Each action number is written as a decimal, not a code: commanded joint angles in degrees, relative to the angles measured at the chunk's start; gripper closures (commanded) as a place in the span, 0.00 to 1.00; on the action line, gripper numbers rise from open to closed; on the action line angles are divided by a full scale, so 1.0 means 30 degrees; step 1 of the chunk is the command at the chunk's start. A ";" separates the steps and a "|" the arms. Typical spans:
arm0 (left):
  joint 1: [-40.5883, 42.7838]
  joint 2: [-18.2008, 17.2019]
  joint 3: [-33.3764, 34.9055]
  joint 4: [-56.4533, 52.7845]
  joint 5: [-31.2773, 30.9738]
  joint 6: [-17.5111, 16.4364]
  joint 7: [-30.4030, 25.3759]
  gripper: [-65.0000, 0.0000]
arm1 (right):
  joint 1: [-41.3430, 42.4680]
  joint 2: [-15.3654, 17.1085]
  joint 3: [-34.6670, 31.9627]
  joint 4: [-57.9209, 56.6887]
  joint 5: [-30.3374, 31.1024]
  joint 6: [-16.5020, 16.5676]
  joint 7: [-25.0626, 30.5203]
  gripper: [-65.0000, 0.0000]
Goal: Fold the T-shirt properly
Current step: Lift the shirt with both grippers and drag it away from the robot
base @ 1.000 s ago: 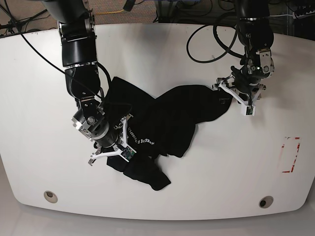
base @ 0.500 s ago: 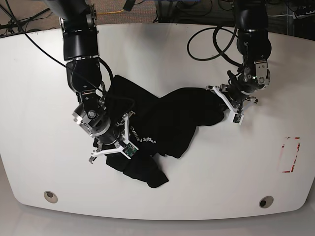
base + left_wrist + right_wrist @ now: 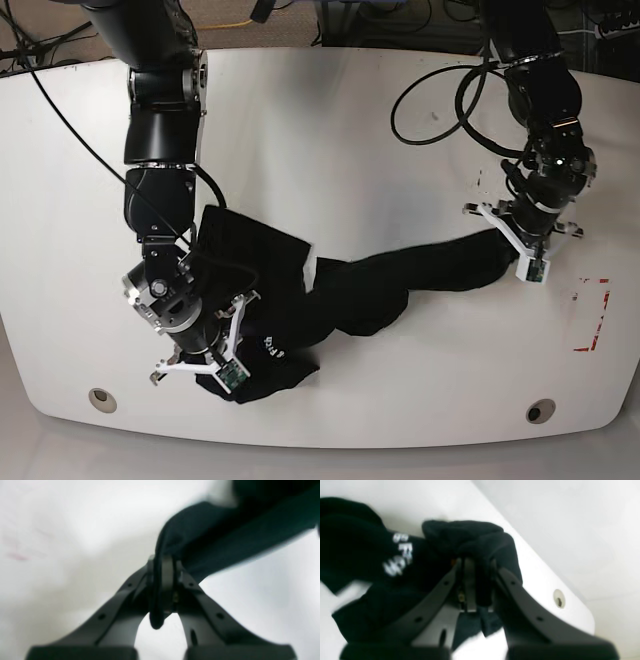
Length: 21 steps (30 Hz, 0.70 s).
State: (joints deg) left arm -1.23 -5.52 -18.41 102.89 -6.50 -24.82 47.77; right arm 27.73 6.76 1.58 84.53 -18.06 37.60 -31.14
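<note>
The black T-shirt (image 3: 380, 285) lies stretched in a long band across the white table (image 3: 330, 130), with white lettering (image 3: 268, 346) near its left end. My left gripper (image 3: 510, 243), on the right of the base view, is shut on the shirt's right end; the left wrist view shows cloth (image 3: 212, 540) pinched between the jaws (image 3: 162, 580). My right gripper (image 3: 215, 365), at the lower left, is shut on a bunched fold (image 3: 475, 540) near the lettering (image 3: 400, 555).
A red outlined mark (image 3: 590, 315) sits on the table at the right. Two round holes (image 3: 100, 398) (image 3: 540, 411) lie near the front edge. Black cables (image 3: 440, 95) loop over the far right of the table.
Both grippers have pulled apart with the shirt: the left one moved right and toward the front, the right one toward the front-left. The crumpled shirt is now drawn out long.
</note>
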 commanded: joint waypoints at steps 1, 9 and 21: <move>-0.0746 -0.0168 -0.0382 0.0970 0.0131 -0.0006 0.0209 1.00 | 0.1908 0.0221 0.0219 -0.0646 -0.0147 -0.0330 0.0400 0.98; -0.3823 -0.0695 -0.0939 0.2670 0.0131 -0.0035 0.1733 1.00 | 0.5454 0.0251 0.0073 -0.2170 -0.0118 -0.0301 0.0371 0.97; -1.0270 -0.2131 -0.0909 0.2699 0.0102 -0.0035 0.3960 1.00 | 1.0436 0.0221 0.0102 -0.3371 -0.0118 0.0798 -0.1387 0.97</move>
State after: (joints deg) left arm -29.19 -10.28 -20.95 110.17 -8.14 -25.58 59.99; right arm 55.90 6.87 1.54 73.14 -17.54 41.25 -34.63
